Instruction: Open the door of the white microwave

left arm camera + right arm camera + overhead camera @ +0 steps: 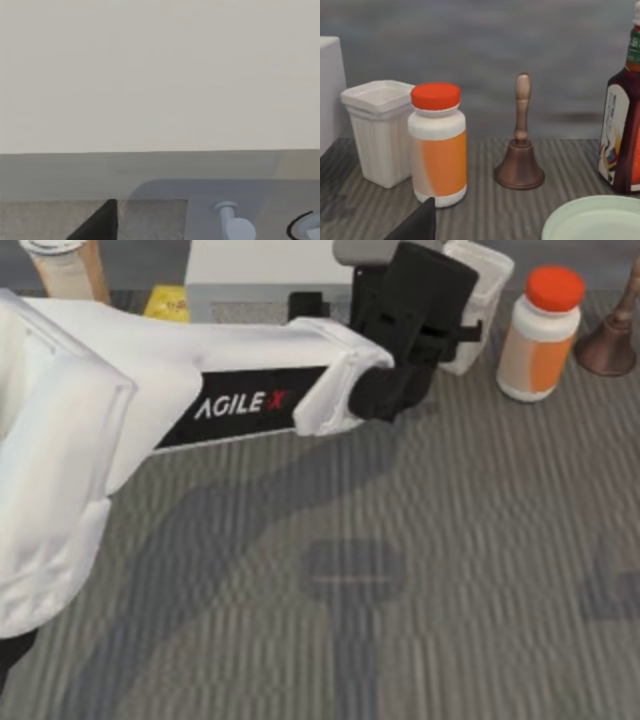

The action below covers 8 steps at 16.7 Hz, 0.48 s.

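At the bench's point(480, 570) back you have the microwave point(262, 265), then rightward the tub point(482, 295), bottle point(538, 335), bell point(612, 340).

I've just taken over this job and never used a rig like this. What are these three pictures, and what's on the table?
You have two AgileX arms at a table. The top picture looks down from above: the white left arm reaches across to the microwave at the far edge, its black claw at the microwave's front. Whether the claw grips anything is hidden.

The left wrist picture comes from a camera on that arm: it is filled by the microwave's off-white surface, with a knob low down.

The right wrist picture comes from the other arm, which the top picture does not show. It sees a white tub, an orange-capped bottle, a bell, a sauce bottle and a pale plate.
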Each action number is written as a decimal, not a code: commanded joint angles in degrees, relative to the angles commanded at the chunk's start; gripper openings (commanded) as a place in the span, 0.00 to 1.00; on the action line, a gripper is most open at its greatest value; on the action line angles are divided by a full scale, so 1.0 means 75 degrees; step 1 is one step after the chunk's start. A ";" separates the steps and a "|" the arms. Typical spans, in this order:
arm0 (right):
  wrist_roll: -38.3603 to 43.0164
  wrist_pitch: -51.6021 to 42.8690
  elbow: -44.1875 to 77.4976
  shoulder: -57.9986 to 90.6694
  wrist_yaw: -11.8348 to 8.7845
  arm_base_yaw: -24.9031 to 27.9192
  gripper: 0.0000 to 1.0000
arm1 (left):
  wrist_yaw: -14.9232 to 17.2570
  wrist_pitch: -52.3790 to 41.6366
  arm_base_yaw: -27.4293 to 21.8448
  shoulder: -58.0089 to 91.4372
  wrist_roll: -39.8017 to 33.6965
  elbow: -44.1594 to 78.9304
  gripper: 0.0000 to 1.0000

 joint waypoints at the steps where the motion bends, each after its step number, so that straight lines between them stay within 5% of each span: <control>1: 0.0000 0.0000 0.0000 0.0000 0.0000 0.0000 1.00 | 0.0000 0.0000 0.0000 0.0000 0.0000 0.0000 1.00; 2: 0.0000 0.0000 0.0000 0.0000 0.0000 0.0000 1.00 | 0.0000 0.0000 0.0000 0.0000 0.0000 0.0000 1.00; 8: 0.0000 0.0000 0.0000 0.0000 0.0000 0.0000 1.00 | 0.0000 0.0000 0.0000 0.0000 0.0000 0.0000 0.55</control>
